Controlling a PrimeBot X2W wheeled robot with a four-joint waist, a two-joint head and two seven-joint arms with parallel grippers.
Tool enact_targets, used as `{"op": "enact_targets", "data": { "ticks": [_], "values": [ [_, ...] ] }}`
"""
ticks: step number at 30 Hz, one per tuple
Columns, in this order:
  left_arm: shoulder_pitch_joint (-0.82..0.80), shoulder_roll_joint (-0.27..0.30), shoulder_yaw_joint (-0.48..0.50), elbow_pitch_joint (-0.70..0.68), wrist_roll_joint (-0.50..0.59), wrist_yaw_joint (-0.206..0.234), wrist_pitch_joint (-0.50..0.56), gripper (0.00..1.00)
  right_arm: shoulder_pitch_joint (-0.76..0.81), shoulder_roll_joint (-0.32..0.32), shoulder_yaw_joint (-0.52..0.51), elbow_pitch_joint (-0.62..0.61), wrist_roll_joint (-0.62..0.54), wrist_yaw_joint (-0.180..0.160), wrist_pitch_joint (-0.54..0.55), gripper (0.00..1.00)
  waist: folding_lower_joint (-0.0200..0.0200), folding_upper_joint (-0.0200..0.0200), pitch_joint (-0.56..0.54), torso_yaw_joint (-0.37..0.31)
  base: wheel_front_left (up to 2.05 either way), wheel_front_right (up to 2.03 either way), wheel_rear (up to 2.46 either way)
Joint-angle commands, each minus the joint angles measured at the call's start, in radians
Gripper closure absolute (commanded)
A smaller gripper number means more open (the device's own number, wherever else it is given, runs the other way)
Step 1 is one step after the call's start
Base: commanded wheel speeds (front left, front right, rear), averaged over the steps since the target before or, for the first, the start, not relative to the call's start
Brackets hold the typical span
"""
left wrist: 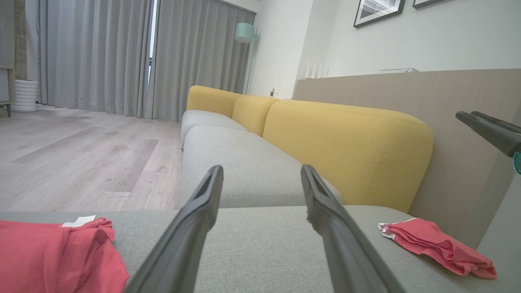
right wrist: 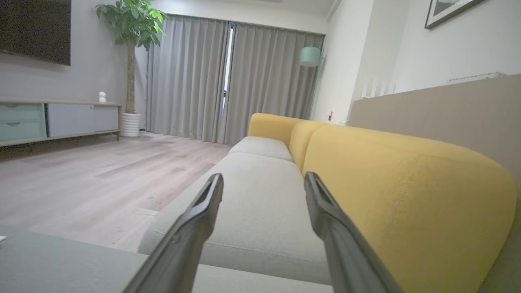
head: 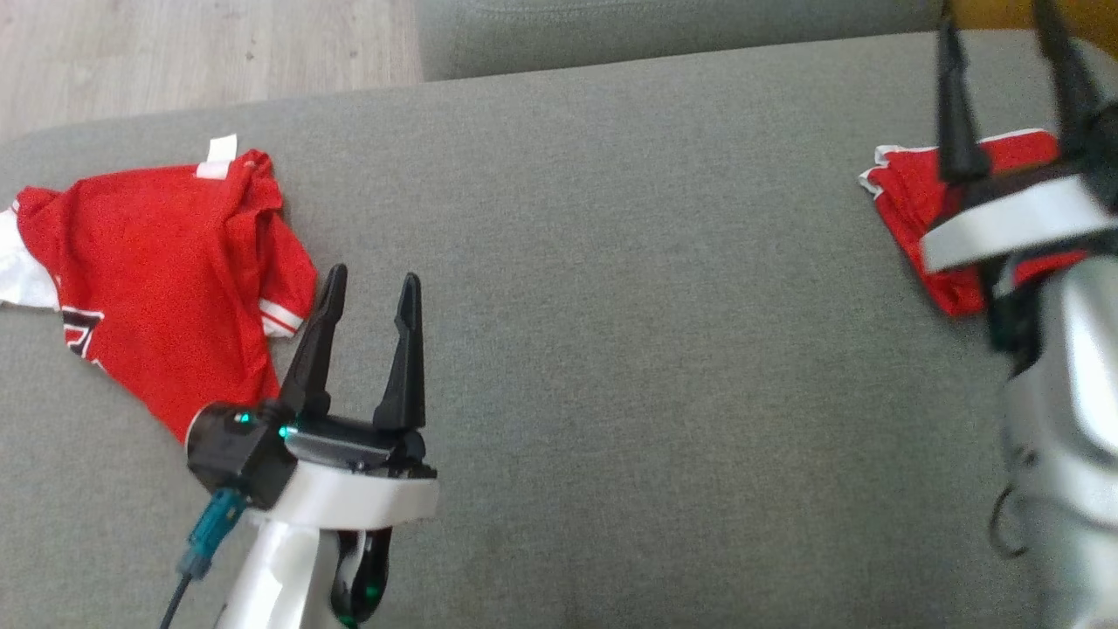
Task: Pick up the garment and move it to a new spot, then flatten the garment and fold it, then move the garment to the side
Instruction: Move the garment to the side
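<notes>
Over the grey sofa seat (head: 611,262) both claws hang spread and empty, the right claw (head: 994,22) above a small red garment (head: 908,196) with white edging, folded and lying near the seat's right end, the left claw (head: 371,284) just beside a rumpled red shirt (head: 157,262) with white cuffs at the left.

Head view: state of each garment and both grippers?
red jersey: rumpled, unfolded, lying on the grey cushion
folded red garment: folded small, lying flat, partly hidden by the right arm
left gripper: open, empty, beside the jersey
right gripper: open, empty, held above the folded garment
</notes>
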Motion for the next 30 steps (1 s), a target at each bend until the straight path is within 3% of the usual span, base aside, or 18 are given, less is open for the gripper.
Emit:
{"op": "enact_targets", "data": {
  "ticks": [1, 5, 8, 12, 19, 30],
  "values": [
    [-0.002, 0.005, 0.030, -0.042, 0.005, 0.004, -0.005, 0.00, 0.030, 0.035, 0.008, -0.060, 0.009, -0.001, -0.001, 0.00, 0.0002, 0.0000, -0.010, -0.002, 0.00, 0.00, 0.00],
    [0.027, 0.005, 0.024, -0.043, -0.002, 0.006, -0.005, 0.00, 0.156, 0.121, -0.016, -0.115, 0.017, -0.001, -0.035, 0.00, 0.0002, 0.0000, -0.026, 0.002, 0.00, 0.00, 0.00],
    [0.041, 0.005, 0.032, -0.046, -0.039, 0.011, -0.005, 0.00, 0.252, 0.151, -0.046, -0.117, 0.040, -0.001, -0.080, 0.00, 0.0002, 0.0000, -0.032, 0.000, 0.00, 0.00, 0.00],
    [0.049, 0.005, 0.053, -0.042, -0.043, 0.011, -0.005, 0.00, 0.354, 0.158, -0.057, -0.081, 0.065, -0.001, -0.105, 0.00, 0.0002, 0.0000, -0.045, -0.008, 0.00, 0.00, 0.00],
    [0.070, 0.005, 0.075, -0.015, -0.061, 0.008, -0.005, 0.00, 0.466, 0.158, -0.047, -0.160, 0.125, -0.001, -0.107, 0.00, 0.0002, 0.0000, -0.057, -0.017, 0.00, 0.00, 0.00],
    [0.104, 0.005, 0.081, -0.023, -0.052, 0.016, -0.005, 0.00, 0.486, 0.159, -0.026, -0.197, 0.133, -0.001, -0.107, 0.00, 0.0002, 0.0000, -0.062, -0.017, 0.00, 0.00, 0.00]
  ]
}}
